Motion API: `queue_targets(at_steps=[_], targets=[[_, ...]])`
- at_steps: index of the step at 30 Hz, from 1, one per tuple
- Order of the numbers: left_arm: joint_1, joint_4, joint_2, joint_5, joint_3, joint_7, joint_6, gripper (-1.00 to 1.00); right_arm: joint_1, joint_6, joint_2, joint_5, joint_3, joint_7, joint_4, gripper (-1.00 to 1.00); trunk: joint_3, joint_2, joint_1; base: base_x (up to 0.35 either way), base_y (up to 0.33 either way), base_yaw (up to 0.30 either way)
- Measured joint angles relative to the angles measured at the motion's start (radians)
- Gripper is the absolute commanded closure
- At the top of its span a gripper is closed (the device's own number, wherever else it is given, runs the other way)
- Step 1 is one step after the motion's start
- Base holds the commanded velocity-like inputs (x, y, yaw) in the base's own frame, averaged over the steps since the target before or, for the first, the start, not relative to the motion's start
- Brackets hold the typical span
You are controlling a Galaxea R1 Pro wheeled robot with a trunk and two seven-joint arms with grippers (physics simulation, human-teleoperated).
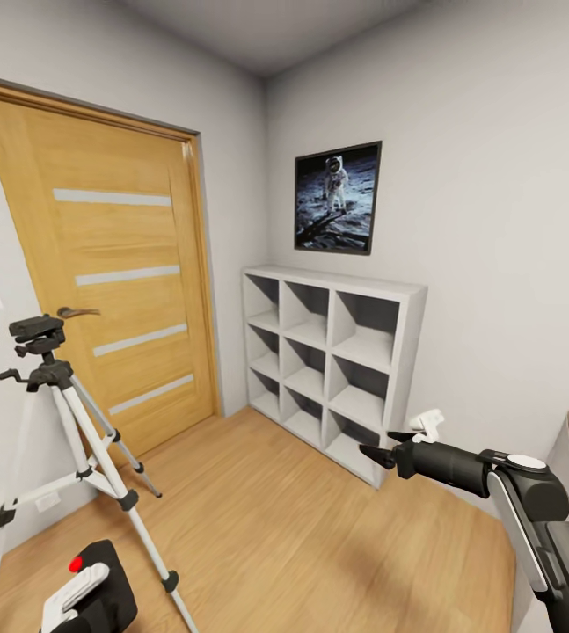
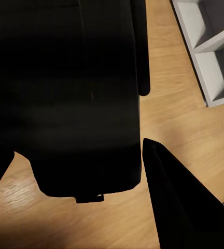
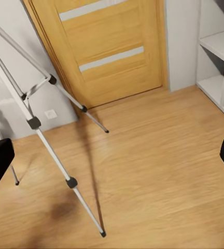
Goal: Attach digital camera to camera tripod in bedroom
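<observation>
Wood floor (image 1: 319, 527): my left tool (image 1: 73, 598) grips the digital camera (image 1: 99, 571); camera tripod (image 1: 55, 422) head bare; right tool (image 1: 388, 447) open, empty.

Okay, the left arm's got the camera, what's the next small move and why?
Probably raise the left gripper toward the tripod head. The camera sits low by the tripod's legs, well below the bare black head, so it likely needs lifting before it can be set on top.
</observation>
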Motion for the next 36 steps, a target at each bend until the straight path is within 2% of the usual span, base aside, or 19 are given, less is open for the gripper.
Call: queue_targets(at_steps=[16, 26, 36], targets=[[0.002, 0.003, -0.001, -0.009, 0.003, -0.006, 0.000, 1.00, 0.000, 0.000, 0.000, 0.000, 0.003, 0.003, 0.000, -1.00, 0.056, 0.112, -0.061, 0.000, 0.000, 0.035], [0.002, 0.003, -0.001, -0.010, 0.003, -0.005, 0.000, 1.00, 0.001, 0.001, -0.001, -0.001, 0.000, 0.070, 0.000, -1.00, 0.088, 0.182, -0.100, 0.000, 0.000, 0.000], [0.002, 0.003, -0.001, -0.011, 0.004, -0.004, 0.000, 1.00, 0.000, -0.003, -0.001, 0.001, -0.001, 0.083, 0.000, -1.00, 0.118, 0.251, -0.138, 0.000, 0.000, 0.000]])
